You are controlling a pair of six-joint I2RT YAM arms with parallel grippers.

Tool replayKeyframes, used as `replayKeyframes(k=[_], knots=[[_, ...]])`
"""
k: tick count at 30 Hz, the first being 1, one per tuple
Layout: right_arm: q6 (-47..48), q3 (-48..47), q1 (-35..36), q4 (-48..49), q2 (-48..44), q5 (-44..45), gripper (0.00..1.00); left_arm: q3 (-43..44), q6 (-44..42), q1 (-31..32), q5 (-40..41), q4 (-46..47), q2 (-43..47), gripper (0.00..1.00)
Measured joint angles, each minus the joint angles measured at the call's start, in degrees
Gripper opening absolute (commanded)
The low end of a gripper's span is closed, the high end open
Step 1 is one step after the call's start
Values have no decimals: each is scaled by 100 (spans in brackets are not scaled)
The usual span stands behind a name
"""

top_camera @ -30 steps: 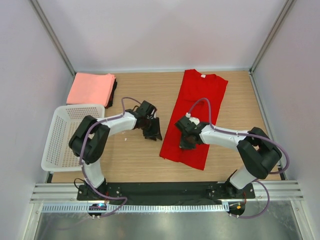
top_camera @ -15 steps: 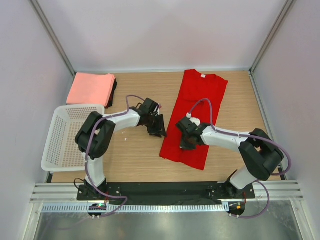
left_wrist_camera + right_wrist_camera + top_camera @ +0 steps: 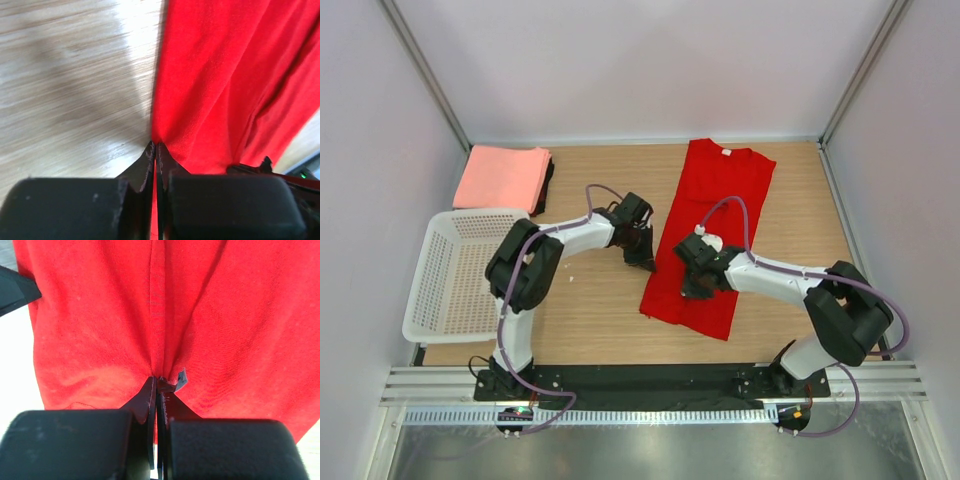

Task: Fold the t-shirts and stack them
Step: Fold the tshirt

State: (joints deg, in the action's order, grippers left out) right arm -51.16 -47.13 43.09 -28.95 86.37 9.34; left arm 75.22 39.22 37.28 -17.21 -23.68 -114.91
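A bright red t-shirt (image 3: 720, 200) lies lengthwise on the wooden table, folded narrow, collar at the far end. My left gripper (image 3: 643, 257) is at its left edge, shut, with red cloth (image 3: 210, 75) pinched between the tips (image 3: 156, 146). Over the shirt's near half, my right gripper (image 3: 692, 285) is shut on a raised fold of the same t-shirt (image 3: 100, 315), and a small tag shows beside its tips (image 3: 159, 380). A folded salmon-pink t-shirt (image 3: 502, 177) sits at the far left on top of a dark one (image 3: 547, 190).
A white mesh basket (image 3: 450, 270) stands at the left, near the left arm's elbow. Bare wood (image 3: 590, 310) lies between the basket and the red shirt. Walls close in on three sides.
My left gripper has travelled right, from the bare wood to the red t-shirt's left edge, and has shut on the cloth. My right gripper has kept its grip almost in place.
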Motion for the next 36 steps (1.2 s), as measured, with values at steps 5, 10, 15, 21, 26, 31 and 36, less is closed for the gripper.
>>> replayKeyframes(k=[5,10,15,21,26,31,36], knots=[[0,66,-2,9,-42,61,1,203,-28,114,507,-385,-9,0],[2,221,-2,48,-63,109,1,304,-26,125,815,-662,-4,0],[66,249,-2,149,-144,42,6,319,-39,140,925,-761,20,20],[214,223,-2,140,-162,-76,25,177,-28,133,1075,-953,223,31],[295,59,-2,-68,-299,-125,23,-271,-46,138,1193,-1226,748,30],[345,7,-2,98,-472,-564,19,-726,24,264,898,-1069,1388,27],[334,232,0,518,-476,-1049,15,-1357,249,439,396,-487,1604,26]])
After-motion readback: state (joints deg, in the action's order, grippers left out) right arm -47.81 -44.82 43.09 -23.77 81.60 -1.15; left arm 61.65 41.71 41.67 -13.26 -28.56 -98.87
